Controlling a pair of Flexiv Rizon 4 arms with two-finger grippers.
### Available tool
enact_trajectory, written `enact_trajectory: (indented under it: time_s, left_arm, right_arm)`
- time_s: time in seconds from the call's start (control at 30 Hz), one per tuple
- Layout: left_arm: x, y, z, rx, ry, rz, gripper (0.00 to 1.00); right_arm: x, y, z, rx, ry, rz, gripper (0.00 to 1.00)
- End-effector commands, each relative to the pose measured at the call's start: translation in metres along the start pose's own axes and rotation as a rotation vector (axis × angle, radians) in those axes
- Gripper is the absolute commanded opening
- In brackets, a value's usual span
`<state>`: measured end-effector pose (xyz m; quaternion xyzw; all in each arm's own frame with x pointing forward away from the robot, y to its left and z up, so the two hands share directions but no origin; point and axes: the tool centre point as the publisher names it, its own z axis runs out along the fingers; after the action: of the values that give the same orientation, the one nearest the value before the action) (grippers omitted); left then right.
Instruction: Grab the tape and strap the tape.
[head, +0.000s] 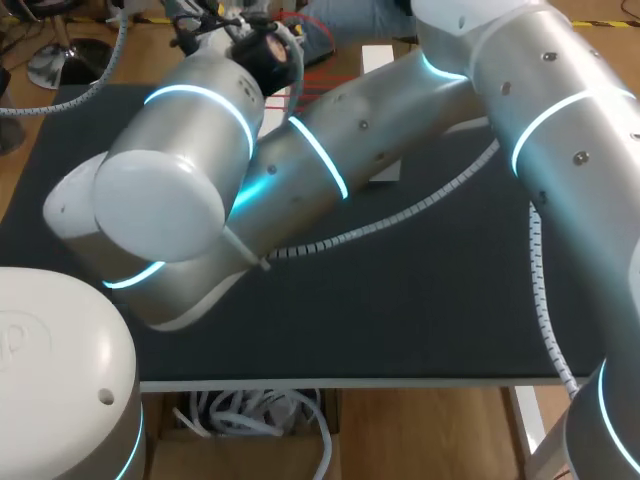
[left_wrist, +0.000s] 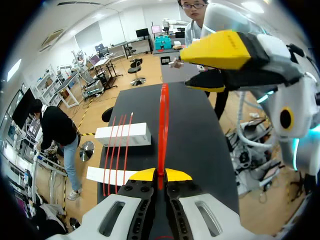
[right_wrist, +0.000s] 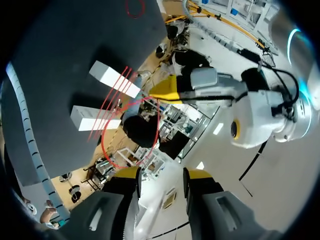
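**Head view.** My left arm (head: 190, 190) enters at the near left corner and folds at a bulky elbow. Its forearm runs up across the table (head: 420, 300) toward the far edge. My right arm (head: 540, 100) enters from the right and slants inward. The left arm overlaps it, so the two cross. Both sets of fingers are hidden here behind the links.

**Left wrist view.** My left gripper (left_wrist: 160, 176) has its jaws closed together on the tape loop (left_wrist: 163, 130). The loop is a thin red ring seen edge-on, standing straight ahead of the tips. My right gripper (left_wrist: 186, 69) hangs ahead of and above those jaws, just past the far end of the ring, with its two fingers spread. Beside the jaws, two white boxes (left_wrist: 122, 135) lie on the table with red strands (left_wrist: 117, 150) drawn across both.

**Right wrist view.** My right gripper's jaws stand well apart with nothing between them. The tape loop shows as a full oval ahead of them. Its far side is at the left gripper's tip and its near side is close to one yellow fingertip (right_wrist: 127, 173). I cannot tell whether it touches that tip. The white boxes lie beyond the loop, off to the side of that same finger.
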<state>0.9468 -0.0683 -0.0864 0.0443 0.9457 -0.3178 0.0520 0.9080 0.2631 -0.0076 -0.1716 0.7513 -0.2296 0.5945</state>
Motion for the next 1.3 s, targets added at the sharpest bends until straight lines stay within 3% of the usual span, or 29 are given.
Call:
enact_trajectory:
  time_s: [0.03,0.23,0.33,0.37,0.4,1.0,1.3]
  left_arm:
    - [-0.001,0.000,-0.001,-0.003,0.003,-0.001,0.00]
    - [-0.001,0.000,-0.001,-0.003,0.003,-0.001,0.00]
    - [-0.001,0.000,-0.001,-0.003,0.003,-0.001,0.00]
    - [-0.001,0.000,-0.001,-0.003,0.003,-0.001,0.00]
    - [-0.001,0.000,-0.001,-0.003,0.003,-0.001,0.00]
    - [-0.001,0.000,-0.001,-0.003,0.003,-0.001,0.00]
    - [0.020,0.067,-0.014,-0.208,-0.032,-0.281,0.00]
  right_arm:
    - [0.000,-0.014,0.011,0.005,-0.002,-0.002,0.35]
    - [0.002,-0.034,0.015,0.033,0.001,0.007,0.36]
    - [0.002,-0.039,0.015,0.034,-0.003,0.011,0.41]
    - [0.002,-0.040,0.014,0.028,-0.007,0.012,0.50]
    - [0.001,-0.041,0.014,0.025,-0.008,0.012,1.00]
    - [0.000,-0.044,0.011,0.007,-0.011,0.016,1.00]
    - [0.000,-0.044,0.011,0.007,-0.011,0.016,1.00]
